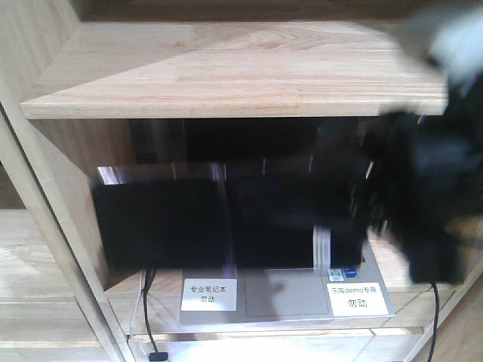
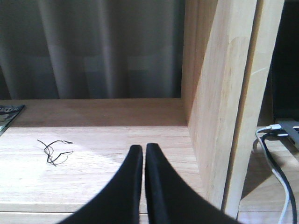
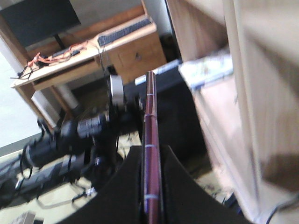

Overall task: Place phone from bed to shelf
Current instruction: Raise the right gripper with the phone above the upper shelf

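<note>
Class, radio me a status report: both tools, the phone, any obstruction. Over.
Left tool shut, empty. Right tool shut on phone, edge-on. Laptop below shelf.

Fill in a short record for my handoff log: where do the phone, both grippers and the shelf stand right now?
phone: held edge-on, not yet on the shelf
right gripper: shut on phone
left gripper: shut, holding nothing, above a pale wood board
shelf: no phone on it in the front view
laptop: open, on the level below the shelf
bed: not in view
</note>
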